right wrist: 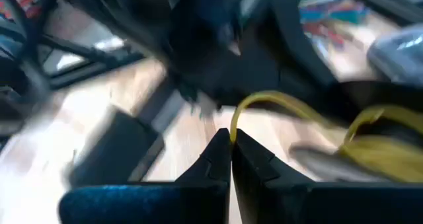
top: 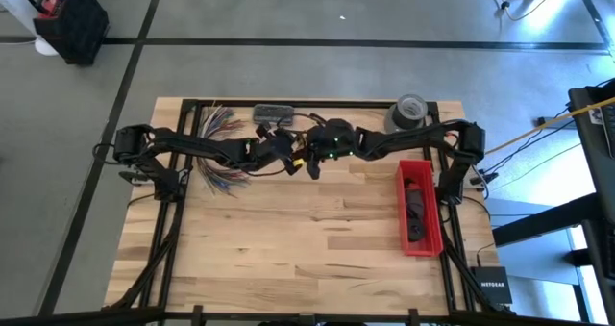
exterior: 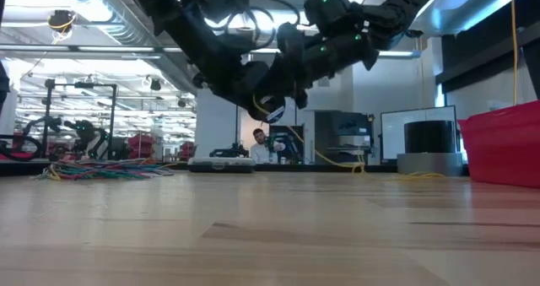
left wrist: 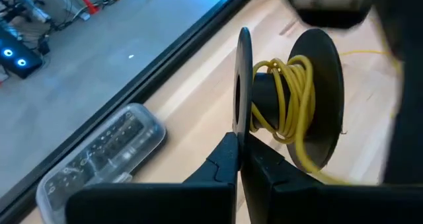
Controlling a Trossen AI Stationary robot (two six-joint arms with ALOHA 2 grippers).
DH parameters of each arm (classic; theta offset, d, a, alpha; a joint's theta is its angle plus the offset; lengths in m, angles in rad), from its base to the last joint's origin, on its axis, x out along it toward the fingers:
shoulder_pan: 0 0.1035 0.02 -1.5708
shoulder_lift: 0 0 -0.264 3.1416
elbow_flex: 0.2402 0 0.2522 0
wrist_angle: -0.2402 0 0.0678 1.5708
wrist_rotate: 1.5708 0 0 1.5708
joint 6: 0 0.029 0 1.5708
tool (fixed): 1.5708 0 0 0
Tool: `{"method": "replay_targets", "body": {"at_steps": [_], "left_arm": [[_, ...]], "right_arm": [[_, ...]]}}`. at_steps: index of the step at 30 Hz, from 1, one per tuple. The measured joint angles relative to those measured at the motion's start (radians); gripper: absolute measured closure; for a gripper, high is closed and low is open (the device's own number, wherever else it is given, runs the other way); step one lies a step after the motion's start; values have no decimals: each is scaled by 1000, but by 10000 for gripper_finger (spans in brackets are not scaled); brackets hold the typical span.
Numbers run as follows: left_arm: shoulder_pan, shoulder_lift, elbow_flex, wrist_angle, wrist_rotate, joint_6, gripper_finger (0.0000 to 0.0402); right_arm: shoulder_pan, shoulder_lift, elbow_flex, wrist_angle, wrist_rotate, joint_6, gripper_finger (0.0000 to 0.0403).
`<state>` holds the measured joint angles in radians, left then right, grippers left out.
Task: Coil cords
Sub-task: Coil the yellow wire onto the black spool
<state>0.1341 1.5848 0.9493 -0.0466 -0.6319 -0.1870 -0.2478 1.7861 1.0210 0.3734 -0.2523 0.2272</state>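
Pale wood planks make up the table (top: 288, 249), and all the action sits up at its far edge, where both arms meet in mid-air above the boards. Starting on the left: a fan of multicoloured wires (top: 219, 143) lies spread on the wood, with a clear plastic case (top: 275, 112) just beyond it at the far rim. Over them reaches the left gripper (left wrist: 239, 159), its jaws pressed tight on the thin near flange of a black spool (left wrist: 291, 105), so the reel is held edge-on with its axle running crosswise to the fingers. A few turns of the yellow cord (left wrist: 291, 95) already sit on the hub, bunched loosely, and a tail drops off the spool's lower side and trails away across the wood.

Moving right, that tail is what matters. The right gripper (right wrist: 230, 145) comes in from the other side, fingertips closed flat together, and the cord (right wrist: 277, 102) appears to rise straight out of the tips, arching over toward the spool; so the pinch looks to be on the cord itself, though the picture is smeared. The strand's long axis runs from those jaws across to the hub, and the right arm is the one feeding it, the left merely steadying the reel. Winding on likely means carrying that strand round the hub.

Farther right stand a roll of grey tape (top: 408, 110) and a red bin (top: 419, 211), both well clear of the work
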Motion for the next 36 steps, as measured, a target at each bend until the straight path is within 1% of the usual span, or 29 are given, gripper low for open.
{"method": "replay_targets", "body": {"at_steps": [4, 7, 11, 16, 20, 25, 28, 33, 36], "left_arm": [[-6, -17, 0, 4, 0, 3, 402], [-19, -53, 0, 4, -1, 3, 402], [-58, -105, 0, -15, 2, 11, 402], [-112, -168, -2, -87, 6, 12, 402], [-151, -201, -2, -145, 3, 12, 402], [-180, -238, -1, -297, 6, 26, 402], [-182, -241, 2, -346, 5, 16, 402], [-181, -239, 1, -336, 16, 55, 402], [-182, -239, 2, -323, 22, 63, 402]], "right_arm": [[0, 21, 0, -41, 0, -1, 395], [7, 28, 0, -82, 9, -22, 395], [20, 26, 0, -131, 65, -63, 395], [28, 21, 3, -160, 130, -101, 395], [27, 18, 4, -166, 156, -124, 395], [29, -32, 4, -215, 198, -182, 395], [28, -64, 0, -212, 189, -208, 395], [24, -80, 21, -185, 119, -214, 394], [24, -80, 47, -221, 114, -232, 376]]}}
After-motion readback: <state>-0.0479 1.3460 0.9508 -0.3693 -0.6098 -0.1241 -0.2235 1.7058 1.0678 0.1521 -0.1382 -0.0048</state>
